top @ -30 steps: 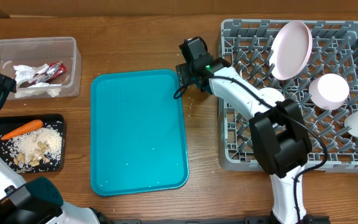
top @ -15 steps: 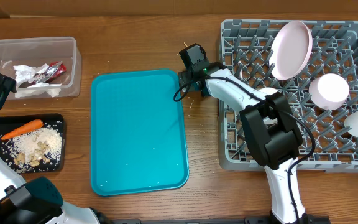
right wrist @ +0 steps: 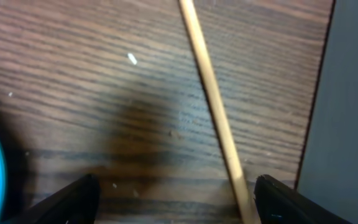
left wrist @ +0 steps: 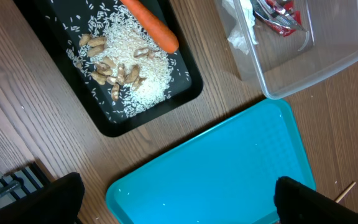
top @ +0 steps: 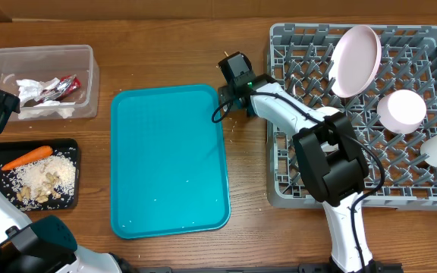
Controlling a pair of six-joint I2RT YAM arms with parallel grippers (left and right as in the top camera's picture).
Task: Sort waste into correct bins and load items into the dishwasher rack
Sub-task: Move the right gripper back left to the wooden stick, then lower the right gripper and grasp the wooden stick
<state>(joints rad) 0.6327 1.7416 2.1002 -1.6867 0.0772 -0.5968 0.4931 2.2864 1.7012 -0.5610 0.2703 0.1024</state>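
Right wrist view gives us what overhead hides: a thin pale wooden stick (right wrist: 213,106) lying flat on the brown wooden table (right wrist: 73,93). Its long axis slants from top centre to lower right. The right gripper (right wrist: 176,208) has its fingers spread, and the stick passes close by one. Overhead, that gripper sits between the flat teal tray (top: 169,159) and the grey plastic dishwasher rack (top: 279,189). The left gripper (left wrist: 179,205) is spread wide too. The orange carrot piece (left wrist: 151,25) lies diagonally in the shallow black tray (left wrist: 185,87).

The right arm (top: 290,112) is white, with black joints (top: 338,173), cable (top: 218,114) and right hand (right wrist: 176,202).
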